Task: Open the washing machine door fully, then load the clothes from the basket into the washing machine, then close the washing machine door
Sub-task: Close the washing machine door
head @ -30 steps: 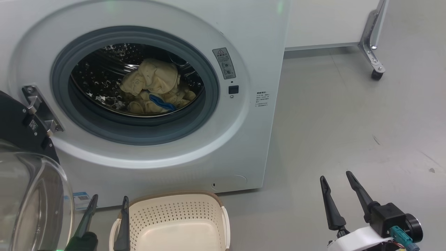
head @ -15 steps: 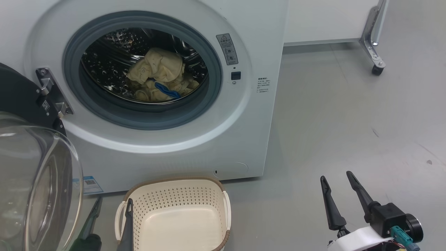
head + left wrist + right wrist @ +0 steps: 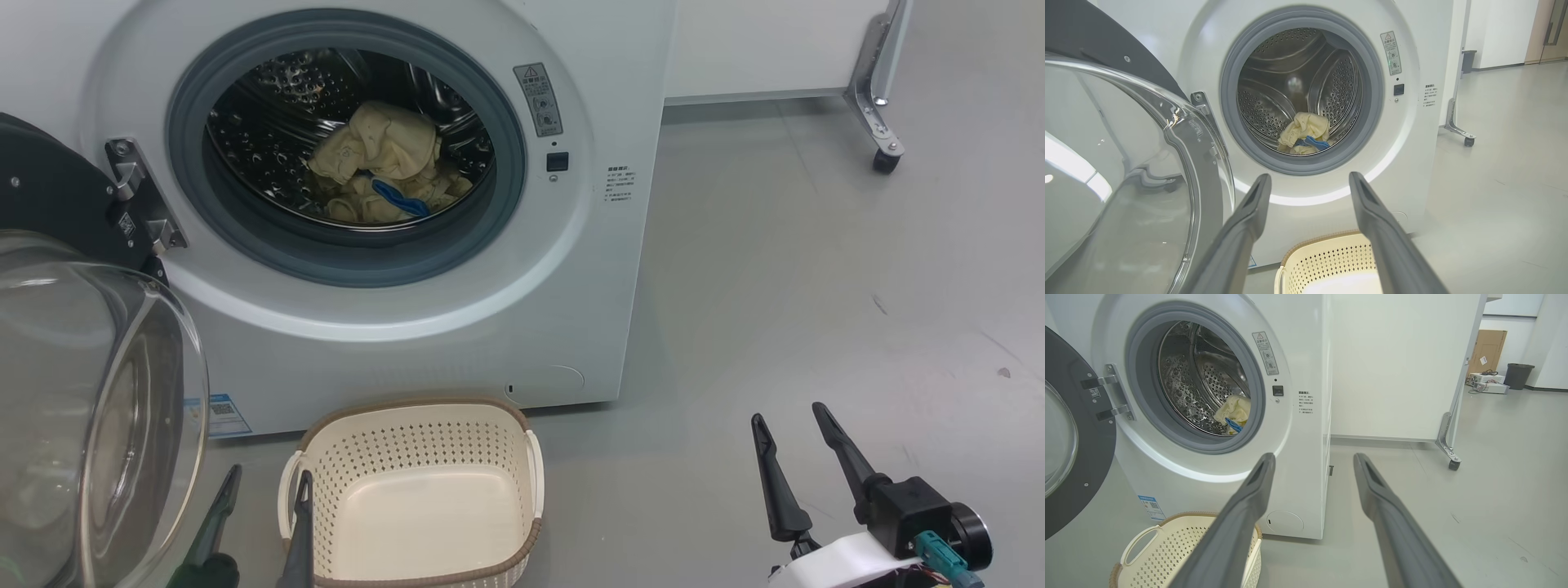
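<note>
Grey floor is carrying the washing machine; you are seeing its drum holding the clothes, heaped low at the front. The basket is sitting just before the machine, showing its bare cream bottom. The washing machine door is standing swung out on its left hinge. Your left gripper is hovering at the basket's left rim and your right gripper over bare floor well to the right, both pointing toward the machine with fingers spread apart, holding nothing.
</note>
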Tool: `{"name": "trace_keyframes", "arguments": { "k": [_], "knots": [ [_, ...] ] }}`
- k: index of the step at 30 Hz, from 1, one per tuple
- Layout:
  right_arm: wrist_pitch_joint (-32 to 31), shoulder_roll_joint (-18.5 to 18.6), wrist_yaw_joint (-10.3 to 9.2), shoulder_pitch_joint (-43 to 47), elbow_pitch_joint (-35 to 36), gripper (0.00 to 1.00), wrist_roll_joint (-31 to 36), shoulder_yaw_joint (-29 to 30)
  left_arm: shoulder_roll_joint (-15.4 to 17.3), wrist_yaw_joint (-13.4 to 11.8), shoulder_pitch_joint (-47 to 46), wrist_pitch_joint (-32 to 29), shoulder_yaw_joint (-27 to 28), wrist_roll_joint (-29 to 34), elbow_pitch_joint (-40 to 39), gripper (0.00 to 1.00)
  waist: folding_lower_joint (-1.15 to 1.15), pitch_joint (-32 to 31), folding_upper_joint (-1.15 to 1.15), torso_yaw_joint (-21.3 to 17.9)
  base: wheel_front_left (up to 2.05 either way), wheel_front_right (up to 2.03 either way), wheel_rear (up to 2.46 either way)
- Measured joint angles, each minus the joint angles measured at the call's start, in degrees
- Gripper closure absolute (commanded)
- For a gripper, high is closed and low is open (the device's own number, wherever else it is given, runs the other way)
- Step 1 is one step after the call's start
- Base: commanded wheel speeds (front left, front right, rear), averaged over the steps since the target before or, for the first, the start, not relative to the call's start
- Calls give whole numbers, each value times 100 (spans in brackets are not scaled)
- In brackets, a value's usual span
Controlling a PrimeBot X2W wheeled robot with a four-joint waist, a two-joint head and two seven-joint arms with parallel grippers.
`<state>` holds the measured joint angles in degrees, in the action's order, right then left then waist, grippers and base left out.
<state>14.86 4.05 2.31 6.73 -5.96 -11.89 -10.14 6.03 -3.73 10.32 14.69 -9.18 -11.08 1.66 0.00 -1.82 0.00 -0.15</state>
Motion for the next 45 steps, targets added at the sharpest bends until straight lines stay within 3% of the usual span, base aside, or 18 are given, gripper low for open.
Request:
{"name": "trace_keyframes", "arguments": {
  "k": [45],
  "knots": [
    [0, 7, -46, 99, 1, 0, 2, 87, 30, 5, 32, 0, -134, 34, -65, 0, 0, -16, 0, 258, -1, 1, 0]
  ]
}}
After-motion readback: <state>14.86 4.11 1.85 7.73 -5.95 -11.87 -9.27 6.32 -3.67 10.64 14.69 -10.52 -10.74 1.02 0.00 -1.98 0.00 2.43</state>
